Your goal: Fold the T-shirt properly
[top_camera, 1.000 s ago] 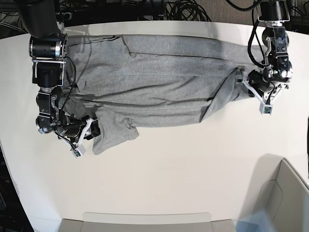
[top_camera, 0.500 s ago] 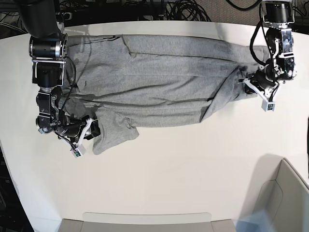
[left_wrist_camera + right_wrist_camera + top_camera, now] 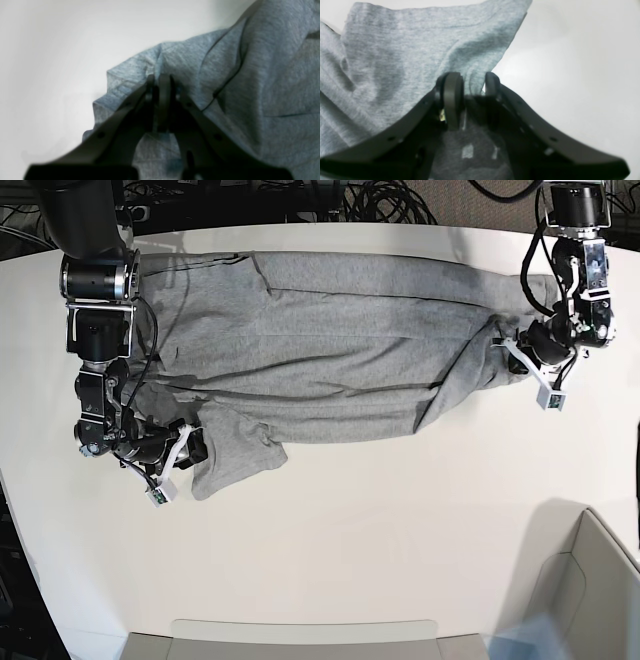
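Observation:
The heather-grey T-shirt (image 3: 340, 340) lies spread along the far side of the white table (image 3: 400, 510), plain side up, with one sleeve flopped toward the front left. My left gripper (image 3: 510, 348) sits at the shirt's right end. In the left wrist view the left gripper (image 3: 160, 80) is shut, pinching a raised fold of the T-shirt (image 3: 250, 75). My right gripper (image 3: 195, 448) is at the left sleeve. In the right wrist view the right gripper (image 3: 472, 87) has its fingers apart, straddling a ridge of the T-shirt (image 3: 407, 50) near the hem edge.
A pale bin (image 3: 590, 580) stands at the front right corner. A tray rim (image 3: 300, 635) runs along the front edge. Black cables (image 3: 380, 200) hang behind the table. Bare table surface lies between the shirt and the tray.
My left gripper has shifted slightly down and in onto the shirt's right end and closed on a fold of cloth. The right arm and the sleeve have not moved.

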